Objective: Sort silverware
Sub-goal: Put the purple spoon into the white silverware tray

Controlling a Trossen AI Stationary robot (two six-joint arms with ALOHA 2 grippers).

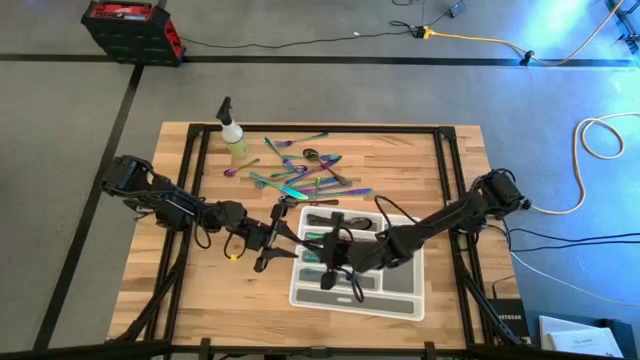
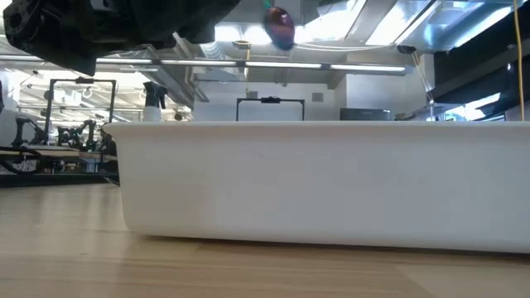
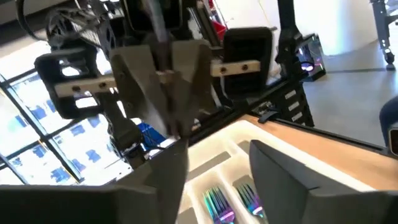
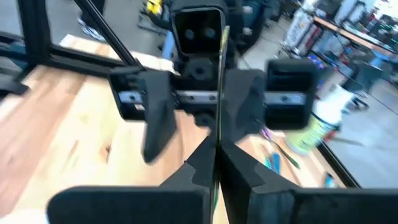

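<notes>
My right gripper (image 4: 217,165) is shut on a slim iridescent piece of silverware (image 4: 221,93), held above the left end of the white compartment tray (image 1: 300,295). A purple spoon bowl (image 2: 280,26) shows high above the tray's wall (image 2: 331,182). My left gripper (image 3: 217,180) faces the right one from the table's left. It is open, short of the piece and touching nothing. More silverware (image 1: 300,175) lies loose on the wood beyond the tray. Rainbow forks (image 3: 214,205) lie in tray compartments. My right gripper pinches the piece's thin shaft (image 4: 219,146) between its two fingertips. The fingers come nearly level from the table's right and lie across the shaft. The piece stands upright above the fingers, lifted clear of tray and table.
A yellow-green spray bottle (image 1: 235,140) stands at the table's far left, next to the loose pile. The black table frame (image 1: 455,170) runs along the left, right and far sides. Bare wood (image 1: 200,290) lies left of the tray.
</notes>
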